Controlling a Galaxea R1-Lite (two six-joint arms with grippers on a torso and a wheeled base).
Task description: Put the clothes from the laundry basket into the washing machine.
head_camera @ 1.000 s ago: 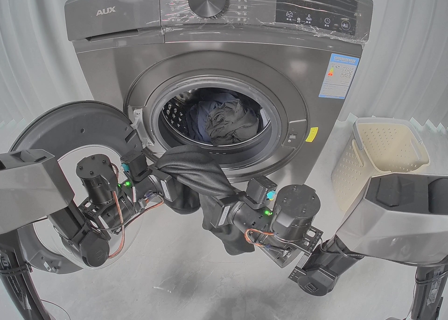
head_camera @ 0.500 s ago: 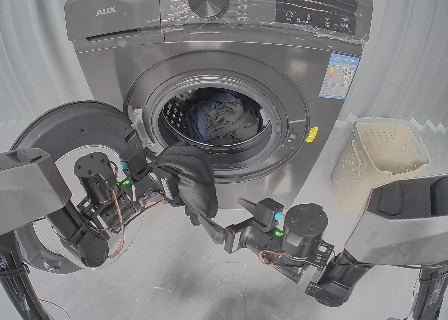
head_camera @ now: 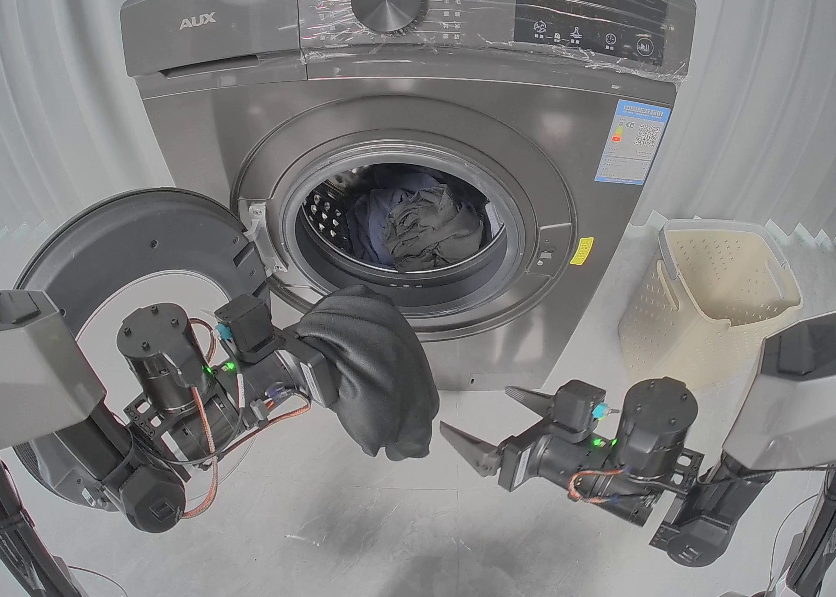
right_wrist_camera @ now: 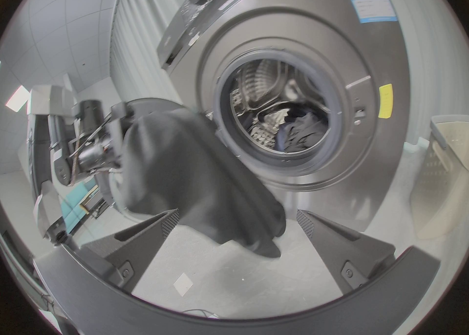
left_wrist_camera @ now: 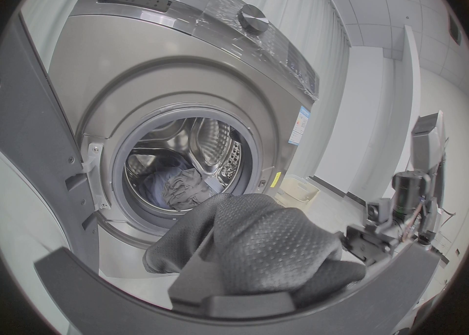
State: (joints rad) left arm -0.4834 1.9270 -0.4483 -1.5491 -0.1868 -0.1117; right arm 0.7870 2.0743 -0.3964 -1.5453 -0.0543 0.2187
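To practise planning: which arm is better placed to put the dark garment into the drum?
Left. The left end effector holds the garment just below the open drum; the right end effector is open and empty.

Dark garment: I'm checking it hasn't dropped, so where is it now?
In the head view the dark garment hangs from the left tool, left of centre, just below the open mouth of the washing machine and beside the open right tool.

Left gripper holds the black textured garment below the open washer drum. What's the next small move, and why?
Probably lift the left gripper up and forward toward the grey washing machine's round drum opening: the black textured garment hangs from it just below the lip, and the open right gripper is clear.
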